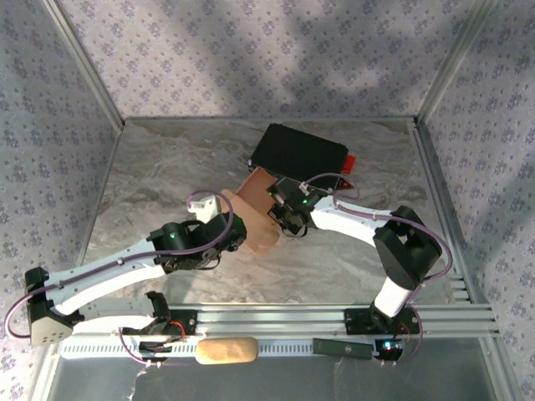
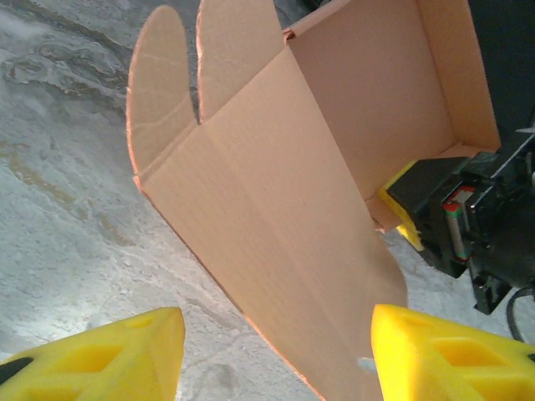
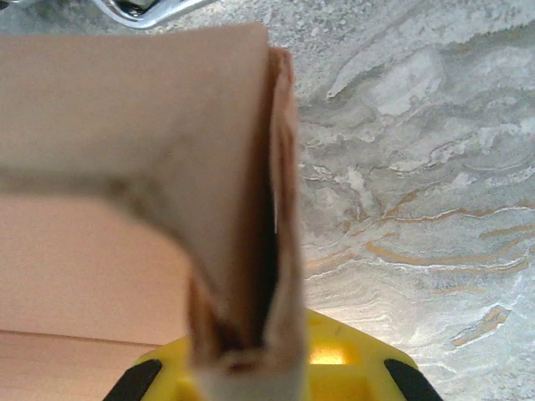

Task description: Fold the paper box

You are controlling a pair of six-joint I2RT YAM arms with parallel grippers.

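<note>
The paper box [image 1: 255, 213], salmon-tan cardboard, stands half formed in the middle of the table. Its tray walls are up and its long lid panel [image 2: 276, 225] with two rounded tabs [image 2: 163, 83] slopes out toward my left arm. My left gripper [image 2: 280, 359] is open, its yellow fingers [image 2: 109, 359] wide apart on either side of the panel's near end. My right gripper [image 3: 251, 368] is shut on a doubled side wall of the paper box [image 3: 242, 209]. From the left wrist the right gripper [image 2: 435, 209] shows at the tray's near corner.
A black hard case [image 1: 299, 154] with a red part lies just behind the box. A tan oblong block [image 1: 226, 351] rests on the rail at the near edge. Bare marbled tabletop [image 1: 150, 175] spreads to the left and to the right front.
</note>
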